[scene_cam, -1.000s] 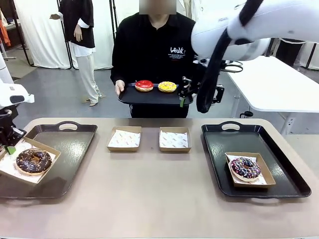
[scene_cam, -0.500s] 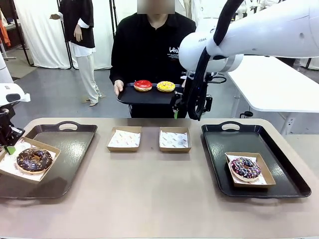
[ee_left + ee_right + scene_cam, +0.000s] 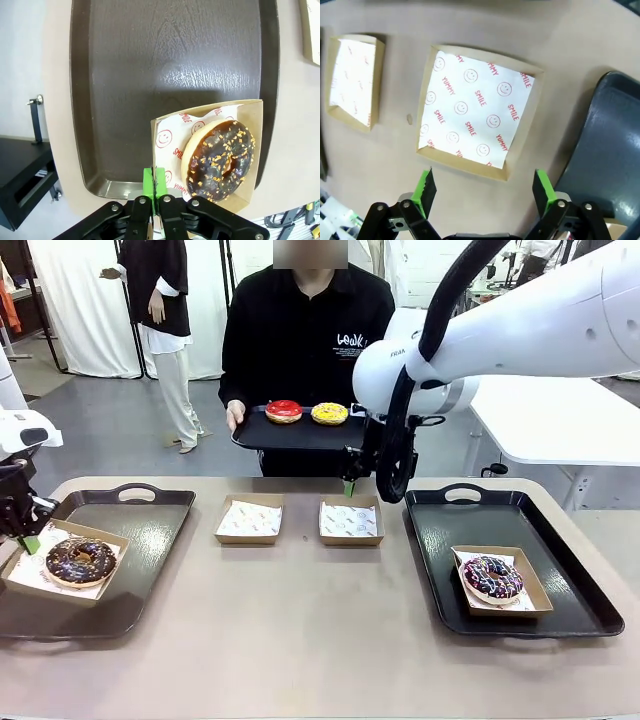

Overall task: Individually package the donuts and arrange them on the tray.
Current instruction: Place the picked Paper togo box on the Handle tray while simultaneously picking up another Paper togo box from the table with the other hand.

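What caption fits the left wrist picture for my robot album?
Left gripper pinches the edge of a box holding a chocolate donut over a dark tray.

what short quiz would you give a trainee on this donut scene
1. True or false: the left gripper is shut on the rim of the box holding the chocolate donut.
2. What lies under the open right gripper? A) an empty paper-lined box B) a sprinkled donut C) a tray handle
3. How many donuts sit on the tray the person holds?
Key: 1 true; 2 A; 3 two.
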